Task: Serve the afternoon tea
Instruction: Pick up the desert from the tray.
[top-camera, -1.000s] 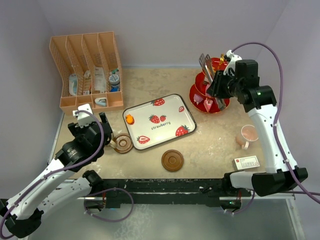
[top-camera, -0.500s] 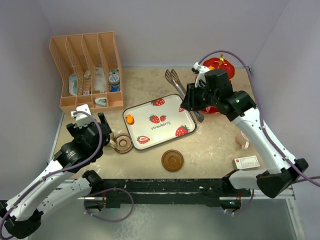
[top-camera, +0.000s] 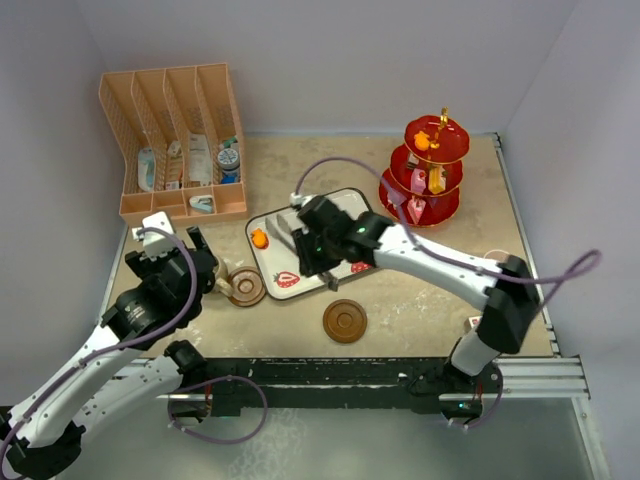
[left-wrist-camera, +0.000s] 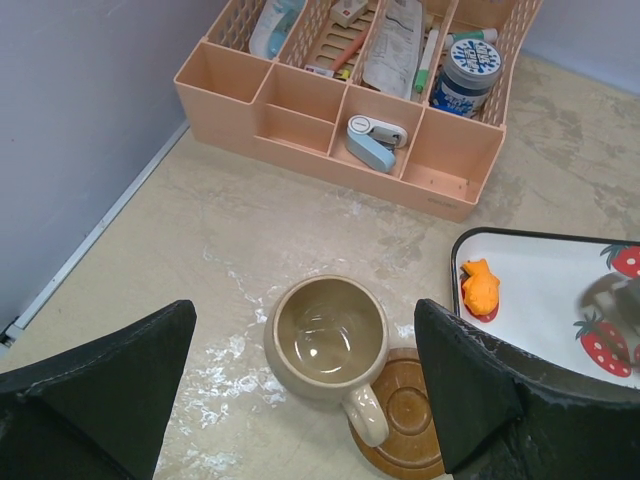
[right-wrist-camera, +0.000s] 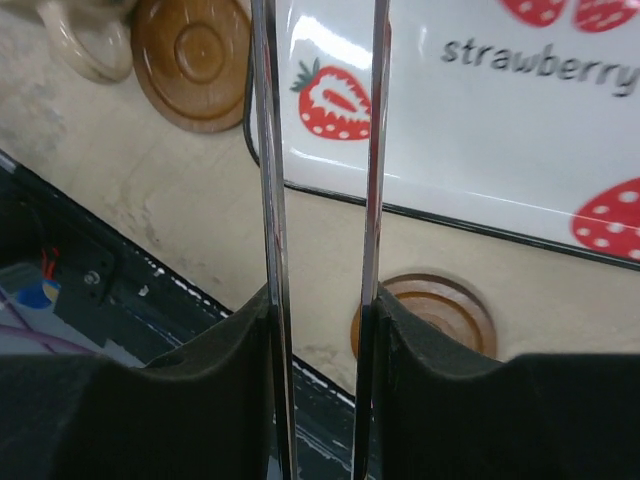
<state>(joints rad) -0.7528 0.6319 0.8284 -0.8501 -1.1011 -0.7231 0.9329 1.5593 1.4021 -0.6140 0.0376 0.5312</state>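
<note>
Top external: barely begun. One orange sweet (top-camera: 259, 238) on tray (top-camera: 266, 262), stand (top-camera: 430, 175) loaded, tan mug (left-wrist-camera: 330, 335) beside saucer (left-wrist-camera: 400, 425). Left gripper (left-wrist-camera: 300, 385) wide open, empty; right gripper (right-wrist-camera: 320, 340) pinching tongs (right-wrist-camera: 268, 200).

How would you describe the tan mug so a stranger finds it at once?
Look in front of the peach rack, left of the strawberry tray. The tan mug stands there, its handle over a brown saucer. It alone there is cup-shaped.

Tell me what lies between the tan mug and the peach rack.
Bare tabletop only, tan mug to peach rack, in the left wrist view.
</note>
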